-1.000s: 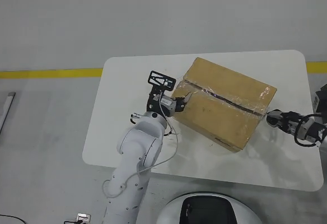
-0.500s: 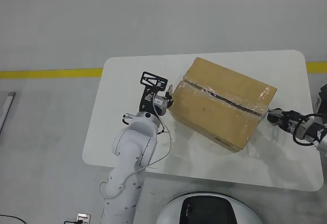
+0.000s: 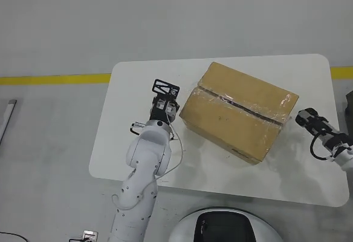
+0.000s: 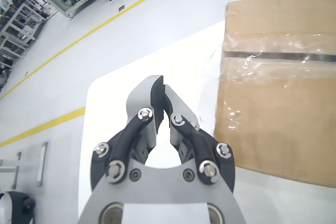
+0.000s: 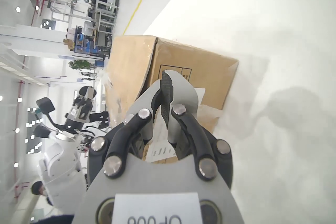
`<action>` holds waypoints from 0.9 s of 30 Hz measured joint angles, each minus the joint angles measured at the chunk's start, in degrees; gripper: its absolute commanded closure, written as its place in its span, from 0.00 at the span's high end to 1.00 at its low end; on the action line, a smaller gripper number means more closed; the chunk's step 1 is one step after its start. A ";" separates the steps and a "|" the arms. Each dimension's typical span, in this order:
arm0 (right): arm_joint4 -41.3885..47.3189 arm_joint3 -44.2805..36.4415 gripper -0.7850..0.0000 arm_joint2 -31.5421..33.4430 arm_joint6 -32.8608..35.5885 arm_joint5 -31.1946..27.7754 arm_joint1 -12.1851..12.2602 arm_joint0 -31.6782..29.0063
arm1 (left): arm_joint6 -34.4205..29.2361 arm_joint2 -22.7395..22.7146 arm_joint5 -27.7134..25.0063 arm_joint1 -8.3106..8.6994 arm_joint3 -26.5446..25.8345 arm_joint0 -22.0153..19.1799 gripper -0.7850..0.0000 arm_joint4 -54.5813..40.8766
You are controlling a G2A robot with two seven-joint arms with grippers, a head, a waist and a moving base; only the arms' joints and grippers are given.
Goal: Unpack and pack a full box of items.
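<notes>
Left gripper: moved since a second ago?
Yes. The left gripper has pulled back off the box, leftward in the top view, and is now over the table beside it.

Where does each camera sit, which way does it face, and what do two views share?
Top view: above the arms, facing down on the table and box; both arms show, left gripper and right gripper.
Left wrist view: on the left wrist, facing along its shut fingers, box's taped side beside them.
Right wrist view: on the right wrist, facing past its shut fingers at the box's end.
Shared: all three show the box.
</notes>
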 measured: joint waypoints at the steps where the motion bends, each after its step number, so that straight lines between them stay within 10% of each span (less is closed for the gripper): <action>1: -0.46 0.04 0.00 -0.62 -1.00 -0.08 -0.15 -0.04 | -0.04 -0.01 0.20 -0.01 0.99 -0.49 0.00 0.51; 14: -6.96 2.94 0.00 -7.62 -5.85 -2.38 -1.73 2.51 | -1.79 0.60 -6.23 -0.35 9.40 -3.50 0.00 -5.40; 27: -8.64 6.15 0.00 -7.60 -0.94 -5.69 -2.41 5.81 | -5.13 0.49 -12.28 -0.03 3.06 0.07 0.00 -13.11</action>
